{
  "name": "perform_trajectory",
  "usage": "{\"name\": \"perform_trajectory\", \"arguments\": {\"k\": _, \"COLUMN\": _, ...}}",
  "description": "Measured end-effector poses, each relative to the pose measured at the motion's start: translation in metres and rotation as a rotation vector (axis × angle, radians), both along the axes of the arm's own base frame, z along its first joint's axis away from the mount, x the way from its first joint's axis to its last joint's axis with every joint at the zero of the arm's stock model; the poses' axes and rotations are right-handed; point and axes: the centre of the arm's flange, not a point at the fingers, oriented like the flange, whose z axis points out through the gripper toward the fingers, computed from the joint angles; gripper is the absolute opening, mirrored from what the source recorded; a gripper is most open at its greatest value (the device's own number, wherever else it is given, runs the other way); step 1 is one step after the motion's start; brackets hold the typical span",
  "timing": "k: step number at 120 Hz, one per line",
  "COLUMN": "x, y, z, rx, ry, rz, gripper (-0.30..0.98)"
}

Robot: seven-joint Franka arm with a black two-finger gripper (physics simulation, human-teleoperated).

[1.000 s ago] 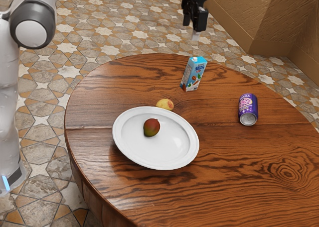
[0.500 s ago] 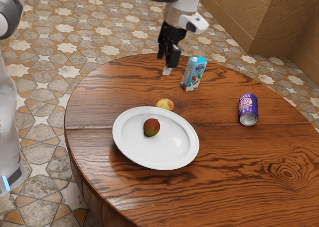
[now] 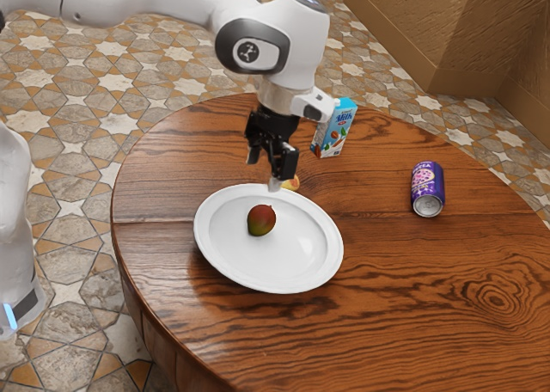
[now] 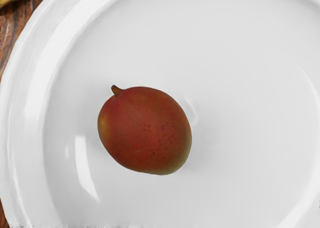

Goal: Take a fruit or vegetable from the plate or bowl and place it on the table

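Your arm (image 3: 275,44) had moved in over the table (image 3: 412,297), nearer the plate (image 3: 296,250). Your claw (image 3: 264,170) hung above the plate, spread and empty. The mango (image 3: 261,221) lay on the plate, the yellow fruit (image 3: 293,183) just beside it.

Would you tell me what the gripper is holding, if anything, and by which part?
Nothing is held: the gripper is open, and the mango lies on the plate.
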Motion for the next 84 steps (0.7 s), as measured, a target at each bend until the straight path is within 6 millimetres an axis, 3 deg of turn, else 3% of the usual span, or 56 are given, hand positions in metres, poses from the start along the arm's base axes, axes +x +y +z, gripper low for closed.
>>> {"name": "perform_trajectory", "arguments": {"k": 10, "x": 0.0, "y": 0.0, "z": 0.0, "rx": -0.004, "ry": 0.0, "rz": 0.063, "gripper": 0.69}}
{"name": "perform_trajectory", "arguments": {"k": 32, "x": -0.004, "y": -0.001, "z": -0.035, "rx": 0.005, "ry": 0.016, "rz": 0.17, "gripper": 0.69}}
{"name": "perform_trajectory", "arguments": {"k": 62, "x": -0.001, "y": -0.017, "z": -0.052, "rx": 0.012, "ry": -0.009, "rz": 0.246, "gripper": 0.69}}
{"name": "perform_trajectory", "arguments": {"k": 84, "x": 0.013, "y": -0.017, "z": -0.074, "rx": 0.011, "ry": 0.005, "rz": 0.301, "gripper": 0.69}}
